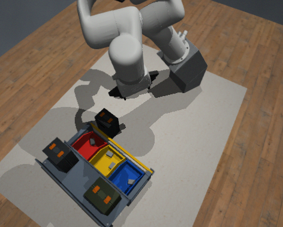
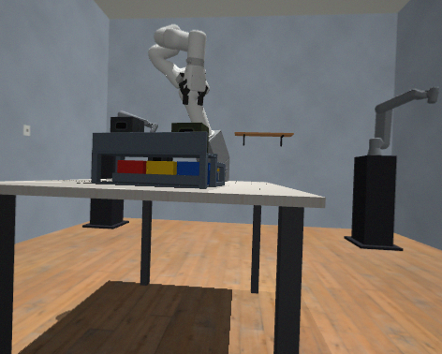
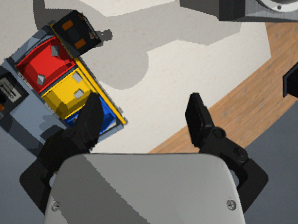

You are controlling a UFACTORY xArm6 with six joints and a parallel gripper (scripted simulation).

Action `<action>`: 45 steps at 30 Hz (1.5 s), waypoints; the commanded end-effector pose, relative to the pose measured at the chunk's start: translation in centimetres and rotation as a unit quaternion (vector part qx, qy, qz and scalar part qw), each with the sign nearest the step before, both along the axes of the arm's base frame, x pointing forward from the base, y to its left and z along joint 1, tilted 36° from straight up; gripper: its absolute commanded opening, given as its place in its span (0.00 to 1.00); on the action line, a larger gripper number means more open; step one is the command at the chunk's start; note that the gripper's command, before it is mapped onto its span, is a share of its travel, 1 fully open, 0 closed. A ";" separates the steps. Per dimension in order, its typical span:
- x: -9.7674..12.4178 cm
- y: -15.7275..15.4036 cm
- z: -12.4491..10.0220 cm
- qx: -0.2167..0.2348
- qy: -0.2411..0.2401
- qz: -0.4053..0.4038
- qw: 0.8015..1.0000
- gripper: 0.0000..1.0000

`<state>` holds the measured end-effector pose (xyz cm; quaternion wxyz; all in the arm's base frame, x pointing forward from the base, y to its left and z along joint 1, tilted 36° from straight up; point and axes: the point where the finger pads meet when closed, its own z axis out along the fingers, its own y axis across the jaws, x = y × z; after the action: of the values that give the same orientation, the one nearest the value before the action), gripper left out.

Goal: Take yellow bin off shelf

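The yellow open bin (image 1: 102,161) (image 2: 161,168) (image 3: 65,95) sits in the shelf (image 1: 77,178) (image 2: 149,142) (image 3: 31,119), between the red bin (image 1: 86,147) (image 2: 131,167) (image 3: 46,65) and the blue bin (image 1: 123,176) (image 2: 187,168) (image 3: 106,119). Two grey parts lie in the yellow bin. The red and blue bins also hold grey parts. My gripper (image 1: 137,93) (image 2: 193,100) (image 3: 144,103) is wide open and empty. It hangs high above the table, on the robot-base side of the shelf, clear of all bins. In the wrist view its left finger hides part of the blue bin.
A black case (image 1: 108,124) (image 3: 75,32) stands before the shelf's open front, near the red bin. A yellow rail (image 1: 131,155) runs along that front. A dark case (image 1: 62,154) (image 2: 126,125) and an olive case (image 1: 102,196) (image 2: 190,127) stand on the shelf's top board.
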<state>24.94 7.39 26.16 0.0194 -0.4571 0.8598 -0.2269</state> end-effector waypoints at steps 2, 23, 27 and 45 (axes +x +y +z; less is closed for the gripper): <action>0.1 0.1 0.1 0.001 0.000 0.001 1.000 1.00; 3.7 1.4 0.2 -0.077 0.111 0.120 0.984 1.00; 3.1 1.2 0.2 -0.110 0.158 0.169 0.966 1.00; 2.6 1.0 0.2 -0.127 0.182 0.195 0.955 1.00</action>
<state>27.60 8.37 26.22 -0.1500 -0.6445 0.7106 -0.2390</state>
